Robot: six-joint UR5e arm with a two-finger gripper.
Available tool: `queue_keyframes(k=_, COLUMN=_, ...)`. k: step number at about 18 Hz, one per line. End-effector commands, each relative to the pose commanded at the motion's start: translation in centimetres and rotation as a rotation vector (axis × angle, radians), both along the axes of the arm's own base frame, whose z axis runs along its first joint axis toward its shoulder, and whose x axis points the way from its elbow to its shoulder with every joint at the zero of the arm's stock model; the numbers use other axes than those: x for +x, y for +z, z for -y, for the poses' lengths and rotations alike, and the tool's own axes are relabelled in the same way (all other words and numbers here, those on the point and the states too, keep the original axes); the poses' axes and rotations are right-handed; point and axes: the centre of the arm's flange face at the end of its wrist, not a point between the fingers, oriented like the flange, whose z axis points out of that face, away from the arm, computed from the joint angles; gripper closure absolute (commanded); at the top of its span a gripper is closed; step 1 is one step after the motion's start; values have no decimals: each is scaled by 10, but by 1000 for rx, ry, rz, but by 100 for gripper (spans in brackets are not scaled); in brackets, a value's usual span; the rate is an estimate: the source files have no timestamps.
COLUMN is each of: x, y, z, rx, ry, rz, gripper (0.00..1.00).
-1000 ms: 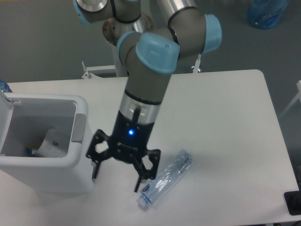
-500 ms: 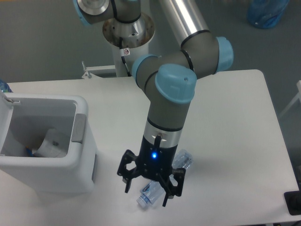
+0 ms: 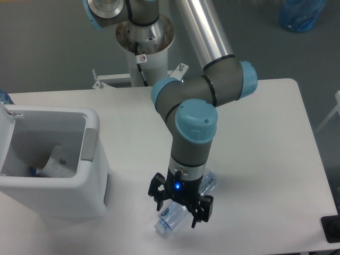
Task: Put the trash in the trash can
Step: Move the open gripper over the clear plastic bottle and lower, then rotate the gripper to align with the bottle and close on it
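A clear crushed plastic bottle point(image 3: 169, 219) with a bluish label lies on the white table near the front edge, its cap end at the lower left and its far end point(image 3: 211, 181) showing past the arm. My gripper point(image 3: 179, 212) hangs right over the bottle's middle, fingers open, still well above the table. The white trash can point(image 3: 91, 183) stands at the left with its lid open. Inside it a crumpled white wrapper point(image 3: 57, 162) rests on the bottom.
The arm's base point(image 3: 144, 40) is mounted behind the table's back edge. A blue bag point(image 3: 300, 13) lies on the floor at the top right. A dark object point(image 3: 332, 228) sits off the table's right front corner.
The gripper has swung right from beside the trash can to over the bottle and come down toward it. Its fingers stay open. The bottle has not moved.
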Motion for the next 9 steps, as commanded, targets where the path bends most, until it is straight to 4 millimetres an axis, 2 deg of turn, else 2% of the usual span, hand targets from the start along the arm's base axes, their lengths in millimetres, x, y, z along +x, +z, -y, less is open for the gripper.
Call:
queue_keyframes(k=3, x=-1, y=-17, z=-1, rx=-51, ry=-26, rz=-23, gripper=0)
queue_keyframes(k=6, x=6, y=-39, z=-6, rx=-117, ry=-35, rz=-45, gripper=0)
queue_keyframes(k=9, x=15, y=-52, z=-10, rx=-150, ry=-47, rz=-46, gripper=0)
